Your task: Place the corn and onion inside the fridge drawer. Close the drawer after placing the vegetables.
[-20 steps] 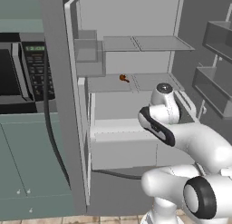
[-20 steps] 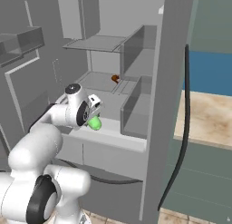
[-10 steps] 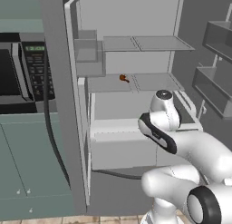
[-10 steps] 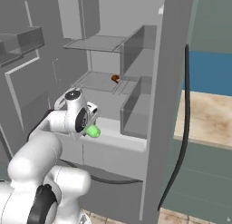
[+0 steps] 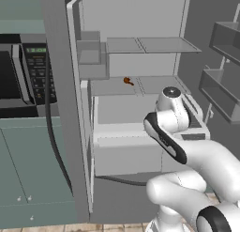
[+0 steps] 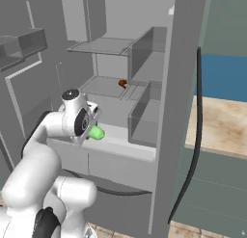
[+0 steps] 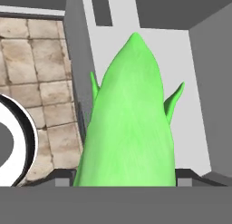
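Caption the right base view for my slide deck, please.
Robot arm carries the green corn over the open fridge drawer.

Bright green corn (image 7: 129, 123) above the open light grey fridge drawer (image 6: 116, 138).

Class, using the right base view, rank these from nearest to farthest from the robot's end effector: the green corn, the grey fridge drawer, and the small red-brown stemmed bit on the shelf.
1. The bright green corn cob, held at the end effector itself.
2. The wide light grey fridge drawer, just below and beside it.
3. The small red-brown stemmed bit, up on the grey shelf deeper inside the fridge.
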Tool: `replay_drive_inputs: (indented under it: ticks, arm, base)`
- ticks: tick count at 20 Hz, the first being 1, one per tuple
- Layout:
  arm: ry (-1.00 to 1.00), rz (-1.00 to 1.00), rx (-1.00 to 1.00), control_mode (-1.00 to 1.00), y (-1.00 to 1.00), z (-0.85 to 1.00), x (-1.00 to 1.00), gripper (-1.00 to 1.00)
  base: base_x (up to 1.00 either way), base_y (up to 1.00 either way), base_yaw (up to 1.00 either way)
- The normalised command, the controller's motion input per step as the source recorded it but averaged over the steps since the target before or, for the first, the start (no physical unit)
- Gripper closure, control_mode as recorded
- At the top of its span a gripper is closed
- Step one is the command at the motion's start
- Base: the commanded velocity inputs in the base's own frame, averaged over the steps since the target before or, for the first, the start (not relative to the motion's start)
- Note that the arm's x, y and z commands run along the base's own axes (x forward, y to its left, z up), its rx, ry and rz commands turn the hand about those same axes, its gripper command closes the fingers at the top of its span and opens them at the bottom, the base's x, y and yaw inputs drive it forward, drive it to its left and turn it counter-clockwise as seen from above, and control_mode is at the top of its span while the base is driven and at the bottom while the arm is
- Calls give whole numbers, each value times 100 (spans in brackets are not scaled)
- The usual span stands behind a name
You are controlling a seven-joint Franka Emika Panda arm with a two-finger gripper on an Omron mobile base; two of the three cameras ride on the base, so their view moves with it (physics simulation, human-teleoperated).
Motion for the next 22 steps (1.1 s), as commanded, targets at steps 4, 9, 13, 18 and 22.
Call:
replay_drive_inputs:
  ticks: [4,9,13,18,22]
  arm:
    - [6,9,0,-100,3,33,98,100]
    - [16,9,0,-100,0,11,86,100]
    - [19,9,0,-100,0,-10,68,100]
    - [16,10,-1,-100,0,-61,33,100]
    - [15,9,-1,-100,0,-65,27,100]
  base:
    - [0,0,0]
    - [0,0,0]
    - [0,0,0]
    - [0,0,0]
    - [0,0,0]
